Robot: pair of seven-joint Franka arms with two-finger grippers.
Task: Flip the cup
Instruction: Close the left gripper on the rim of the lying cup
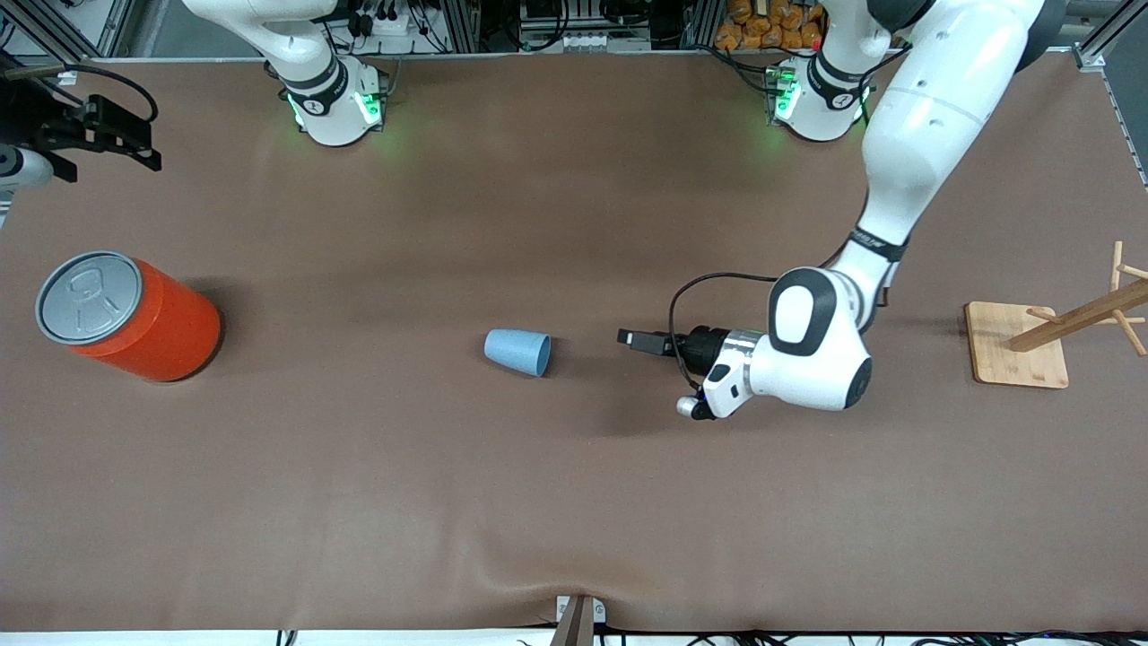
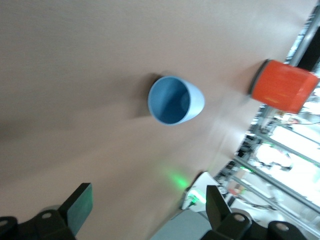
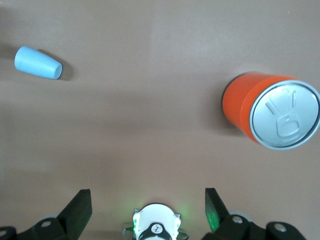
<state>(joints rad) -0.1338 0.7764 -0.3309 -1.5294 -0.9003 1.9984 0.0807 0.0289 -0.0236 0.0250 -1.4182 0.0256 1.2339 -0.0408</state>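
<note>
The light-blue cup (image 1: pixel 518 351) lies on its side mid-table, its mouth turned toward the left arm's end. In the left wrist view I look into its open mouth (image 2: pixel 172 100). My left gripper (image 1: pixel 630 339) hangs low beside the cup, on the side of the left arm's end, pointing at the mouth with a gap between them. It is open (image 2: pixel 148 204) with nothing between the fingers. My right gripper (image 3: pixel 148 202) waits raised at the right arm's end of the table, open and empty, and sees the cup (image 3: pixel 37 63) from above.
A large orange can with a grey lid (image 1: pixel 134 314) stands upright toward the right arm's end, also visible as the can (image 2: pixel 282 86) and the can (image 3: pixel 272 110). A wooden peg rack on a square base (image 1: pixel 1018 345) stands at the left arm's end.
</note>
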